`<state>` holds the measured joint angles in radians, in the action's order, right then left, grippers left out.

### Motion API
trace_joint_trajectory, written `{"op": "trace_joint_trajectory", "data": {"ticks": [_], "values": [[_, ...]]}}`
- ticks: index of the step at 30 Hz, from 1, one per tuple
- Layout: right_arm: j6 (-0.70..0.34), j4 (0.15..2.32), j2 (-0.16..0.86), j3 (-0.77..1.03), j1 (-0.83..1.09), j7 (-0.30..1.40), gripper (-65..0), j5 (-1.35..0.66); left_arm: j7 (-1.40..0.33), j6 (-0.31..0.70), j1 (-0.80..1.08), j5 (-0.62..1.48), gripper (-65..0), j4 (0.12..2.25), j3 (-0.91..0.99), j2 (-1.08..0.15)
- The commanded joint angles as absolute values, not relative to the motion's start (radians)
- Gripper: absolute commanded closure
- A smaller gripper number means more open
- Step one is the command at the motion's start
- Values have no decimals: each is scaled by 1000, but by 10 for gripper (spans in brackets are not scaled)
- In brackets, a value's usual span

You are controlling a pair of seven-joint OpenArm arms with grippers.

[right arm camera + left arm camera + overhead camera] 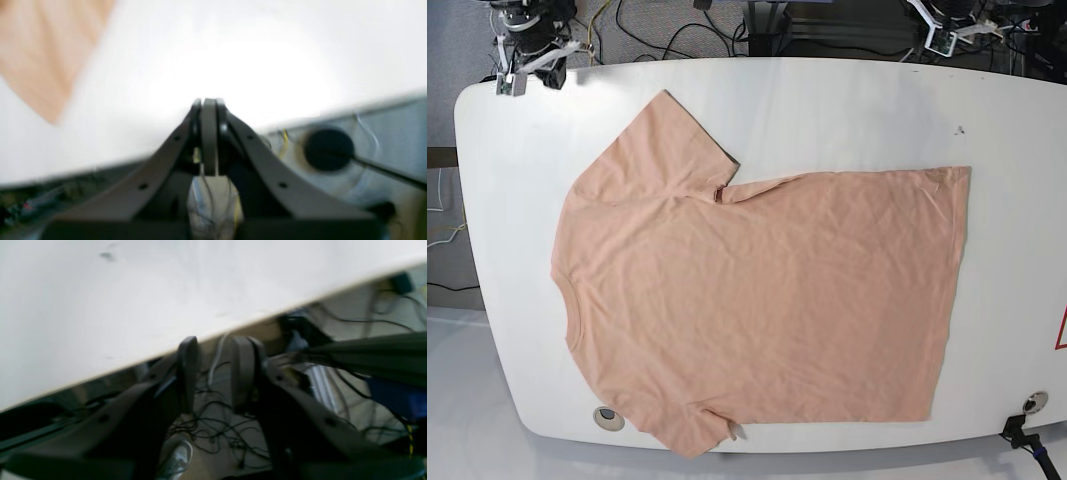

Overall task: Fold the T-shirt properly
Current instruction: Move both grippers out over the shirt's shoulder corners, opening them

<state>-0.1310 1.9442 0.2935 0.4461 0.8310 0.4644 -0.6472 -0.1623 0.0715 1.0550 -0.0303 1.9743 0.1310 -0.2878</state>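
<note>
The salmon-peach T-shirt (757, 290) lies spread flat on the white table (827, 100), neck at the left and hem at the right. One sleeve (662, 135) points to the far edge, and the other lies at the near edge. A blurred corner of the T-shirt (40, 60) shows in the right wrist view. My left gripper (216, 346) hangs open over the table's far edge with nothing between its fingers; in the base view it (942, 38) is at the far right. My right gripper (208, 104) is shut and empty at the far left corner (527, 65).
Tangled cables (213, 426) cover the floor beyond the table's far edge (233, 330). Two round holes (607, 417) (1034, 402) sit near the table's front edge. A red mark (1061, 330) is at the right rim. Black cables (687, 30) run behind the table.
</note>
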Motion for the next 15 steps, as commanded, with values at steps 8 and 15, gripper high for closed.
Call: {"op": "trace_joint_trajectory", "data": {"ticks": [8,15], "values": [[-167,1974,304,505,764,530,0,-741,-106,81,980,-9,-177,1997,148,-292],[-168,1967,302,520,715,557,0,-739,-123,85,921,5,-188,2024,132,-294]]}}
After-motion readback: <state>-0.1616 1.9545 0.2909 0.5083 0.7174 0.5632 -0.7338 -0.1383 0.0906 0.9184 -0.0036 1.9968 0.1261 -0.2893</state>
